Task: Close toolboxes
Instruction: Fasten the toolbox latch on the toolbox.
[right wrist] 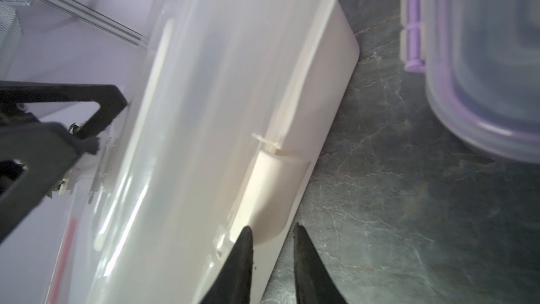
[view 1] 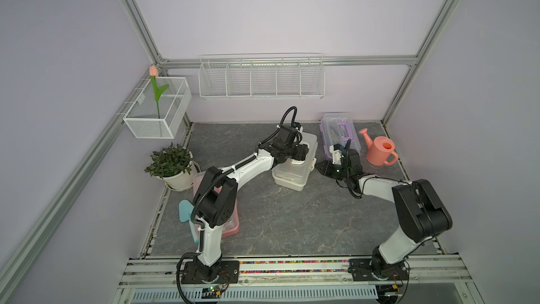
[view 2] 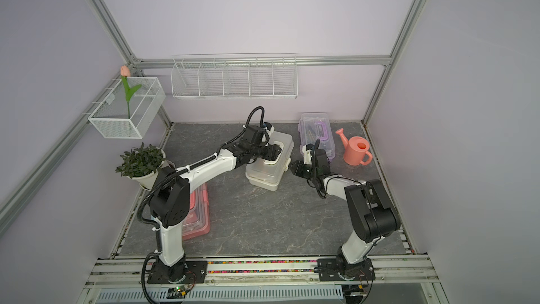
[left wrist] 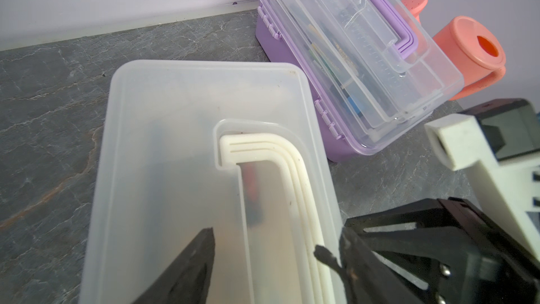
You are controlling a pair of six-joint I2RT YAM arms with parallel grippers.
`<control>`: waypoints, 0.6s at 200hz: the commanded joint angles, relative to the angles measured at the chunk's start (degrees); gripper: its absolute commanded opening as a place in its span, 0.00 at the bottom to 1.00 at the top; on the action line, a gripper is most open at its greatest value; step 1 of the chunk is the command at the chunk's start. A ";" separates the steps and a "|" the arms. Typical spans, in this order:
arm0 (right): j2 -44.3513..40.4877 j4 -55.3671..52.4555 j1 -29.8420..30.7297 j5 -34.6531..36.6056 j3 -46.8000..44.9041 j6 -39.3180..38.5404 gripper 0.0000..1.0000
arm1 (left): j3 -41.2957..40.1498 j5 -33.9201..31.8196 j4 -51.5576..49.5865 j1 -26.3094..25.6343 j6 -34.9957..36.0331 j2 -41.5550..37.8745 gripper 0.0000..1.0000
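Observation:
The white toolbox (view 1: pixel 295 171) (view 2: pixel 270 175) stands mid-table with its cloudy lid (left wrist: pixel 175 141) down. My left gripper (view 1: pixel 301 153) (left wrist: pixel 274 247) is open over the lid, and its fingers straddle the white handle (left wrist: pixel 280 165). My right gripper (view 1: pixel 318 168) (right wrist: pixel 272 228) is at the box's right side, jaws a narrow gap apart. One fingertip lies over the latch (right wrist: pixel 274 188) and the other over the table. The purple toolbox (view 1: pixel 340 135) (left wrist: pixel 350 62) sits behind with its clear lid down. The pink toolbox (view 1: pixel 230 226) (view 2: pixel 201 214) lies at the front left, largely hidden under my left arm.
A pink watering can (view 1: pixel 380 150) stands right of the purple toolbox. A potted plant (view 1: pixel 172 165) and a light blue scoop (view 1: pixel 185 210) are at the left edge. A long wire basket (view 1: pixel 261 78) hangs on the back wall. A second basket (view 1: pixel 157 109) with a tulip hangs at the left.

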 commanded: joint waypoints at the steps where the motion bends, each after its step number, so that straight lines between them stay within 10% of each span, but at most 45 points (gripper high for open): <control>1: -0.25 0.47 1.57 -1.01 1.14 0.22 0.28 | -4.24 1.40 -12.72 -0.10 -1.83 3.55 0.70; 79: -3.03 -3.48 2.44 -0.66 1.61 -2.58 0.29 | -5.40 2.26 -15.48 -0.05 1.03 3.75 0.69; 120: -4.59 -4.37 2.24 -2.27 1.26 -4.08 0.46 | -9.16 5.86 -16.77 -0.10 2.28 3.50 0.67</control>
